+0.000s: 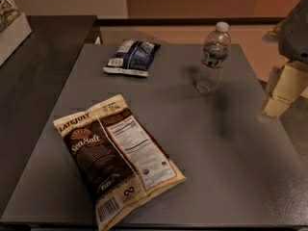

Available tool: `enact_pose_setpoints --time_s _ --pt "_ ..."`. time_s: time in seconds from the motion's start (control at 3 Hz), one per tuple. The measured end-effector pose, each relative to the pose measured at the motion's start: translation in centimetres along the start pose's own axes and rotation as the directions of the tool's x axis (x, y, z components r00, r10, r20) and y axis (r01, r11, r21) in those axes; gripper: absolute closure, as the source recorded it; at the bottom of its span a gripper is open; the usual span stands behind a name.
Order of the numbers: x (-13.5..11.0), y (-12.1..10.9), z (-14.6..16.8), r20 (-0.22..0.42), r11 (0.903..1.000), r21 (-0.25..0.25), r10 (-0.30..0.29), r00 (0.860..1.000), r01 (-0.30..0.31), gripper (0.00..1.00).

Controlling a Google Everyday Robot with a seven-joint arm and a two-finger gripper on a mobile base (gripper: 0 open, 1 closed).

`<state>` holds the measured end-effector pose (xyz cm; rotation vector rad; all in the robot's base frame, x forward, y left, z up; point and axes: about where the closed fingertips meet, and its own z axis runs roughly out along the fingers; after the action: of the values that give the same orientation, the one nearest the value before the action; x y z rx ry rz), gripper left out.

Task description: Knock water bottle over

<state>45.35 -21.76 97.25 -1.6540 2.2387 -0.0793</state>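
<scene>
The water bottle (212, 57) is a small clear ribbed bottle with a white cap and a dark label band. It stands upright on the grey table (231, 158), at the far right. My gripper (283, 91), cream-coloured under a grey arm housing, hangs at the right edge of the view. It is beside the table's right edge, to the right of the bottle and a little nearer to the camera. It is apart from the bottle.
A large brown and cream Sea Salt chip bag (113, 155) lies flat at the front left. A small blue and white snack bag (131, 57) lies at the far middle. A dark counter (33, 76) adjoins the table on the left.
</scene>
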Motion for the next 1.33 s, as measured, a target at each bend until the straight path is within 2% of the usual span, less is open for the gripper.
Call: enact_pose_setpoints --time_s 0.33,0.67,1.0,1.33 --pt "-0.2 -2.7 1.6 0.058 0.9975 0.027 0.063 0.996 -0.065 0.00" --pt "-0.4 -5.5 3.2 0.128 0.9914 0.047 0.116 0.985 -0.123 0.00" --pt "-0.8 -8.0 4.6 0.219 0.9830 0.062 0.155 0.963 -0.173 0.00" --pt "-1.8 -10.0 5.8 0.321 0.9721 0.061 0.196 0.927 -0.226 0.00"
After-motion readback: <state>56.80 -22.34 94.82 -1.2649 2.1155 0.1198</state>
